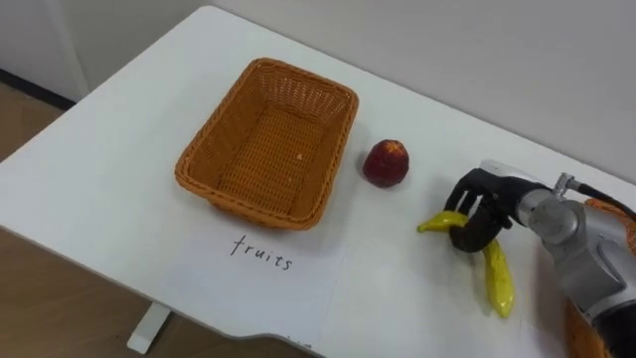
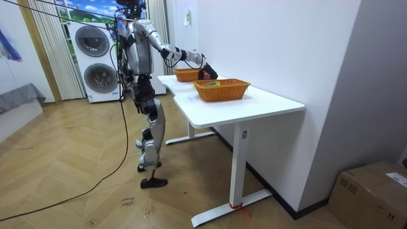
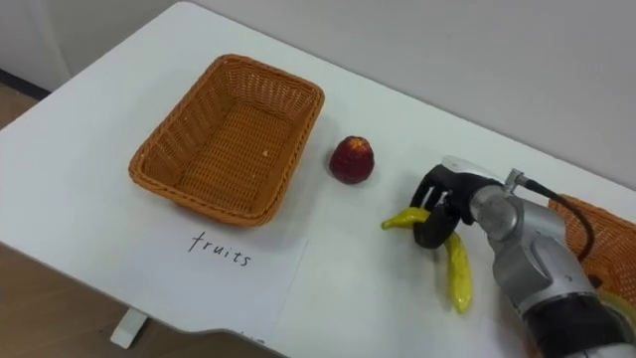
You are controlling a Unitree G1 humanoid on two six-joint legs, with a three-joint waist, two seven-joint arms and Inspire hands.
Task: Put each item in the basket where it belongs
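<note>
on the white table, right hand, fingers clamped round a banana lying near-to-far, far tip toward the apple

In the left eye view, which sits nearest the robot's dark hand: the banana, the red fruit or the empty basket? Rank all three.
1. banana: gripped in the right hand itself.
2. red fruit: on the table, left of the hand.
3. basket: farthest left.

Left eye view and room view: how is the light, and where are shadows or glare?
Left eye view: soft, even light; the basket and apple cast only faint shadows on the white table, no glare; darker shade under the right robot hand holding the banana. Room view: even light, no glare on the wall.
</note>
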